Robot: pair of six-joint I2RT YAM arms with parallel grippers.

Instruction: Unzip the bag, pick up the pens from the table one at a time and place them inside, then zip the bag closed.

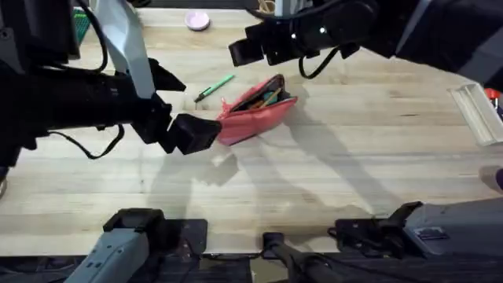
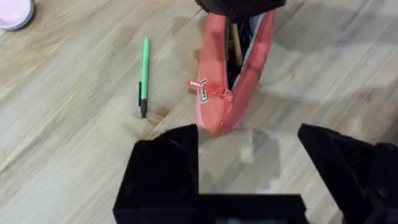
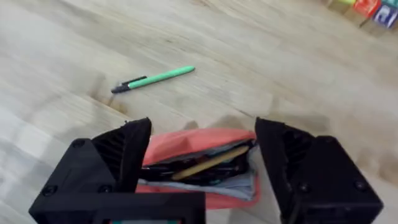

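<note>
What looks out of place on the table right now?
Nothing is spilled or damaged. The bag lies unzipped with a yellow pen inside, while the green pen lies loose on the table beside it, not yet packed.

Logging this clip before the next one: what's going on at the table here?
Two robot arms are packing pens into a pink bag, which lies unzipped with a yellow pen already inside. The green pen lies on the table beside it. The right gripper hovers open over the bag's mouth; the left gripper, also open, sits at its end.
</note>
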